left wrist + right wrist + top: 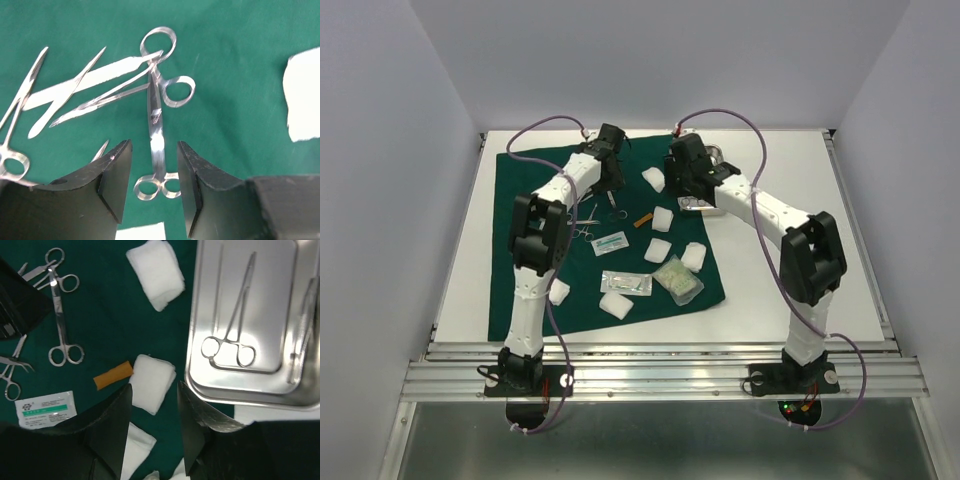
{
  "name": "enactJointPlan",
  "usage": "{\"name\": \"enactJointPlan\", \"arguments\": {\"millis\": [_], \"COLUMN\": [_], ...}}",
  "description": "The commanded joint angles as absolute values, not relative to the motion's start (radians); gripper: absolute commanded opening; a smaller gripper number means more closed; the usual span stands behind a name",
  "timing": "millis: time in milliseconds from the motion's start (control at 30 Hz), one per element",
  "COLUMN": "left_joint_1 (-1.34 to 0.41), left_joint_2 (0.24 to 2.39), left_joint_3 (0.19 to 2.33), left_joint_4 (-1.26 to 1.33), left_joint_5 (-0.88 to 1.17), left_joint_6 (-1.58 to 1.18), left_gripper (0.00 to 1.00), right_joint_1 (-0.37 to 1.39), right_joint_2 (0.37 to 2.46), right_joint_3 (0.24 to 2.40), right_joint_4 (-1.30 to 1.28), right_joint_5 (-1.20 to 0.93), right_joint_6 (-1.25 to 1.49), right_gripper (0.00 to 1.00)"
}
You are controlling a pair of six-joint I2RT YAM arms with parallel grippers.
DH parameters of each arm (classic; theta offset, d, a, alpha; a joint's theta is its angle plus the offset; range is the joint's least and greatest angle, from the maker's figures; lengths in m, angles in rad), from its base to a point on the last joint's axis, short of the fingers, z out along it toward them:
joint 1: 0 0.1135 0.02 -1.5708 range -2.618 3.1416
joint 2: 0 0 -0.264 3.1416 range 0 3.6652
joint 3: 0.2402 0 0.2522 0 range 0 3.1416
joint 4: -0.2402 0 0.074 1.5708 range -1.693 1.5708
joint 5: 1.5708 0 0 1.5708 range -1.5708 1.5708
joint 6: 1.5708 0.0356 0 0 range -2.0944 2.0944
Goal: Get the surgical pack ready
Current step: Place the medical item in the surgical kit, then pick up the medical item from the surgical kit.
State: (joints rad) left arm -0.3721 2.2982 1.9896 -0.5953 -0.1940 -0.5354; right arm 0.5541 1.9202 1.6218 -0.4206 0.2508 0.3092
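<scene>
On the green drape (515, 180) lie six gauze pads (663, 219) and three packets (627, 284), with the steel tray (272, 300) at its 2 o'clock edge holding two instruments (246, 287), while both claws stand spread, the left gripper (155, 150) straddling a forceps (156, 135) without touching it and the right gripper (155, 390) empty.

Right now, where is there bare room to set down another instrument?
Free: the far-left corner of the drape, left of the left gripper; the white table right of the tray; the tray floor beside its forceps. Crowded: the instrument pile under the left gripper, and the gauze pads and packets mid-drape.
</scene>
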Motion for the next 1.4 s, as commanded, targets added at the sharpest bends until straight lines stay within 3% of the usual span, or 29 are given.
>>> {"name": "enactJointPlan", "arguments": {"millis": [0, 533, 933, 1367], "left_joint_1": [-0.374, -0.328, -0.242, -0.229], "left_joint_2": [2.079, 1.677, 1.601, 1.649], "left_joint_3": [1.912, 1.418, 1.371, 1.348], "left_joint_4": [-0.614, -0.584, -0.574, -0.555], "left_joint_5": [-0.212, -0.244, -0.192, -0.176], "left_joint_6": [-0.517, -0.560, -0.512, -0.483], "left_gripper": [0.52, 0.52, 0.52, 0.52], "right_joint_1": [0.584, 0.678, 0.715, 0.755], "right_joint_2": [1.982, 2.295, 2.548, 2.635], "right_joint_3": [1.745, 2.112, 2.368, 2.353], "right_joint_4": [-0.434, -0.498, -0.479, -0.397], "right_joint_5": [0.201, 0.137, 0.164, 0.323], "right_joint_6": [0.304, 0.325, 0.295, 0.196], "right_gripper": [0.47, 0.47, 0.47, 0.46]}}
